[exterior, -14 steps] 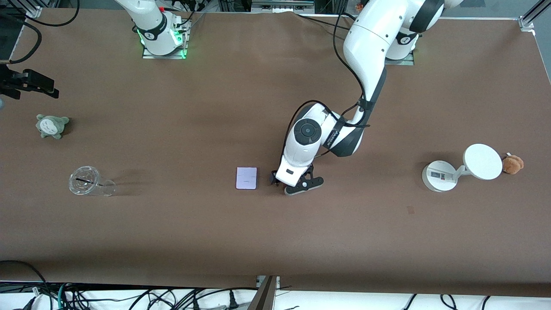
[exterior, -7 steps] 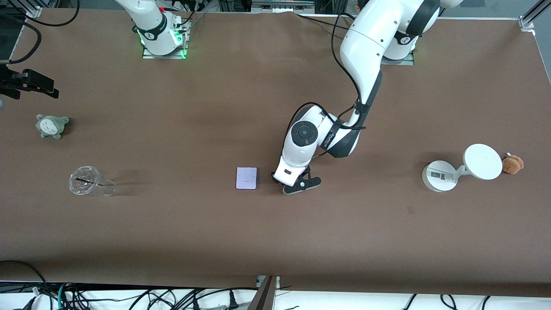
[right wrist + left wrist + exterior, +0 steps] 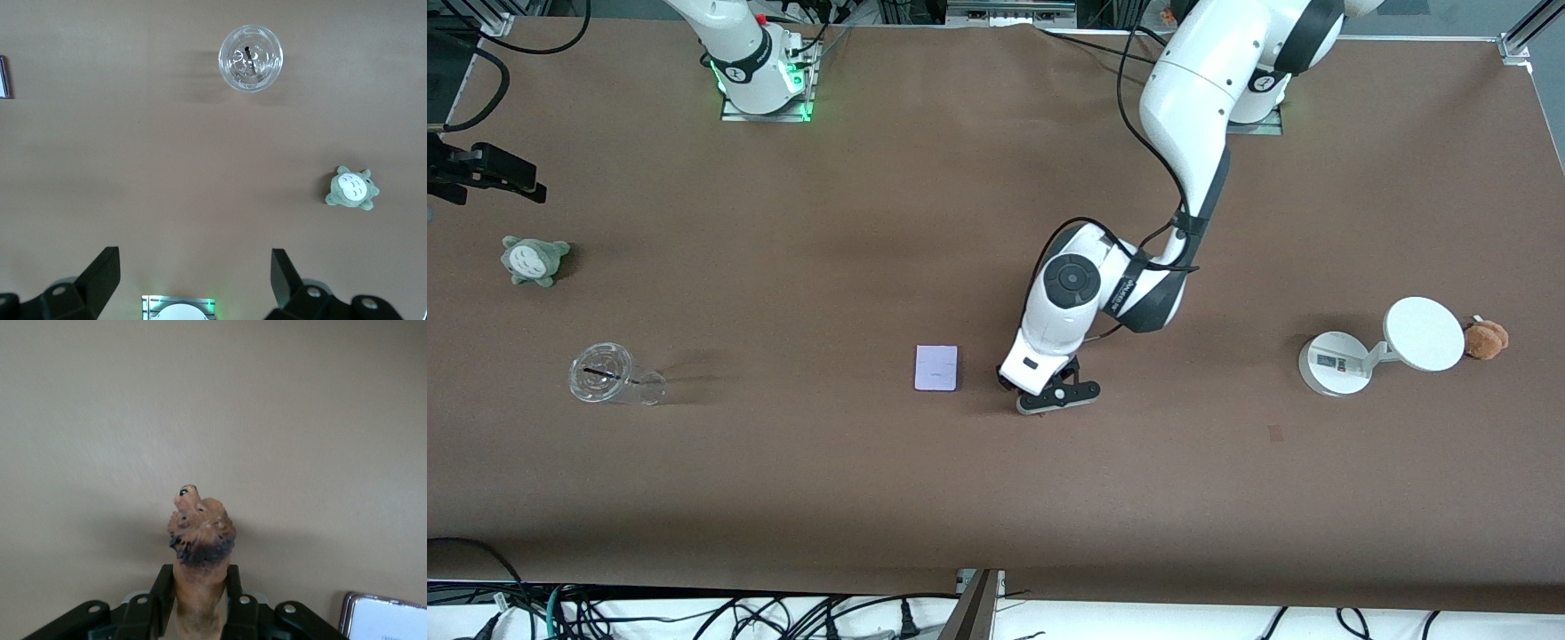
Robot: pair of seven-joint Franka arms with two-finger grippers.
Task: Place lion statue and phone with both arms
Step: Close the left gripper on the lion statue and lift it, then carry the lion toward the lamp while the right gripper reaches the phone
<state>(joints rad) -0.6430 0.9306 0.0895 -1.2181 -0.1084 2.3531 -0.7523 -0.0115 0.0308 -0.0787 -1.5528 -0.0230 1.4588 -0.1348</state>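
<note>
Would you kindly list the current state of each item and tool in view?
lion statue: clamped in the left tool, beside the phone.
phone: flat on the table, untouched.
right tool: open, empty, waiting.
clear cup: standing upright.

The lion statue (image 3: pixel 199 547) is showing its head and part of its body between the left gripper's (image 3: pixel 198 600) fingers (image 3: pixel 162 590); the phone (image 3: pixel 383 618) is running off the picture's edge.

We see glossy white arms with dark grey joint bands and round caps; black cables loop along the left arm (image 3: pixel 1183 98). Our black gripper mounts carry silver screws; green light, perhaps status lamps, glows at the right arm's base (image 3: pixel 760 84).
</note>
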